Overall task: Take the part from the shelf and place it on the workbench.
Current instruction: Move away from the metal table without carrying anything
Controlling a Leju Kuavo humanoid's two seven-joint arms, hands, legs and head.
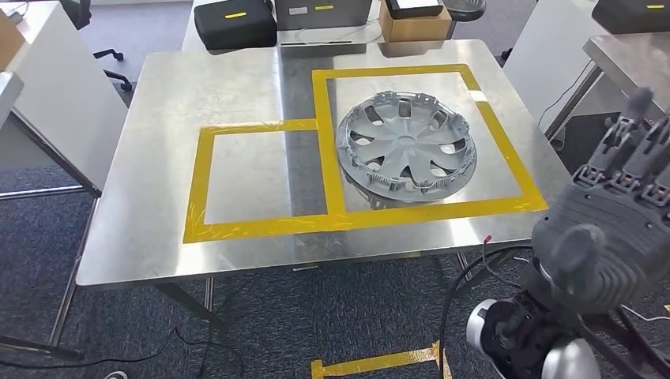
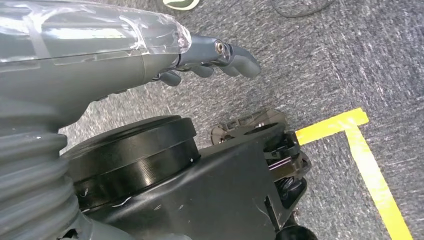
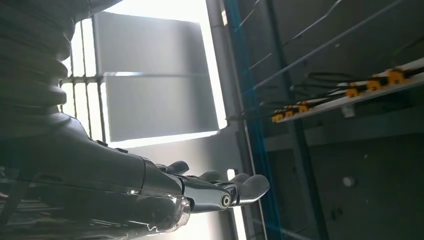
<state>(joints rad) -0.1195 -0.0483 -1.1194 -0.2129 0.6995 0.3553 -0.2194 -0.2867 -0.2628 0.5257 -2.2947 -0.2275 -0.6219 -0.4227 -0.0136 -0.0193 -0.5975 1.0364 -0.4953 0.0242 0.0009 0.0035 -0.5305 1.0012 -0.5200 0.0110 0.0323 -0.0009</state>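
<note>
Hubcap-like part lay flat on the counter, inside the larger yellow-taped square. Right hand was raised just off the counter's near right corner, empty, fingers apart, nearer than left hand, which hung loosely curled and empty over the floor.

A workshop or lab: steel workbench marked with yellow tape, equipment cases, grey carpet

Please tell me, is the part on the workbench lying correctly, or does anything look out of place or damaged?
Nothing stands out. The grey wheel cover lies flat inside the larger yellow-taped square on the steel workbench, not crossing the tape. No visible damage. The right hand holds nothing.
</note>
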